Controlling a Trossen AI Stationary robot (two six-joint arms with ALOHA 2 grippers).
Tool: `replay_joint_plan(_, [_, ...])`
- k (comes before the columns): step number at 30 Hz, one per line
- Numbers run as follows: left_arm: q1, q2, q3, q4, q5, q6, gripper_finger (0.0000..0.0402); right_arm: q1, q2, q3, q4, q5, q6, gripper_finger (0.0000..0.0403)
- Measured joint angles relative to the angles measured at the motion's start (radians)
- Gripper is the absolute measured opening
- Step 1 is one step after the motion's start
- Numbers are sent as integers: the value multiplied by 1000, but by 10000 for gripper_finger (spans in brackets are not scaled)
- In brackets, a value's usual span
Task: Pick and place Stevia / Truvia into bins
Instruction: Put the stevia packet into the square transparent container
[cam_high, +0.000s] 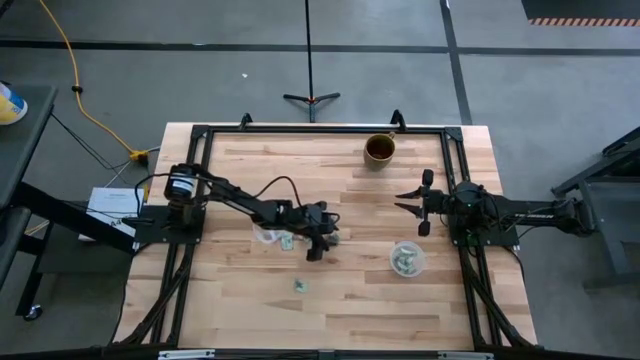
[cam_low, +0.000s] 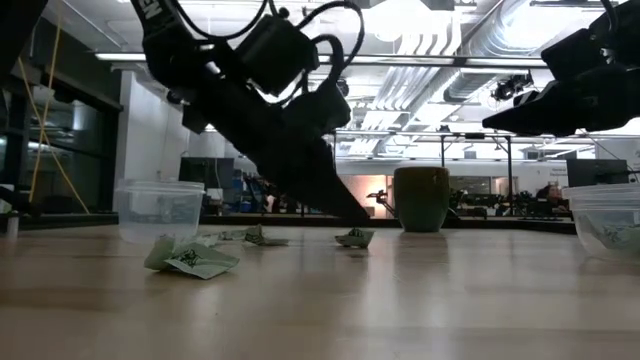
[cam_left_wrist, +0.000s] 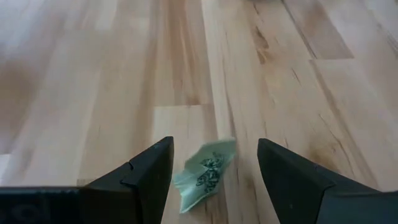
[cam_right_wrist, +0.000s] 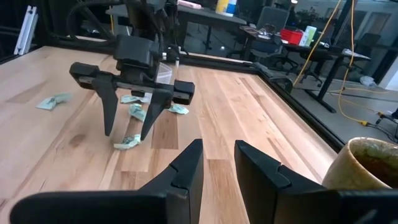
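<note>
My left gripper (cam_left_wrist: 211, 163) is open and points down over the middle of the table (cam_high: 321, 243). Its fingertips stand on either side of one pale green sachet (cam_left_wrist: 205, 174), which lies flat on the wood (cam_right_wrist: 127, 142) and touches neither finger. More sachets lie loose nearby (cam_high: 299, 286) (cam_high: 287, 242) (cam_low: 190, 258) (cam_right_wrist: 53, 101). One clear cup (cam_high: 267, 235) (cam_low: 158, 210) stands just left of the gripper. A second clear cup (cam_high: 407, 260) (cam_low: 606, 222), with sachets in it, stands toward the right. My right gripper (cam_right_wrist: 219, 155) waits open above the table's right side (cam_high: 402, 205).
An olive-green opaque cup (cam_high: 379, 150) (cam_low: 421, 198) (cam_right_wrist: 367, 165) stands near the far edge, close to my right arm. A black frame (cam_high: 320, 129) runs along the table's far, left and right edges. Bare wood (cam_high: 360, 310) lies toward the near edge.
</note>
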Motion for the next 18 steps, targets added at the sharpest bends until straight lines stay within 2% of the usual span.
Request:
replay_joint_plan(12, [0, 46, 0, 23, 5, 6, 265, 0, 0, 0, -1, 0, 0, 83])
replay_joint_plan(18, [0, 46, 0, 19, -1, 12, 215, 0, 0, 0, -2, 2, 0, 83])
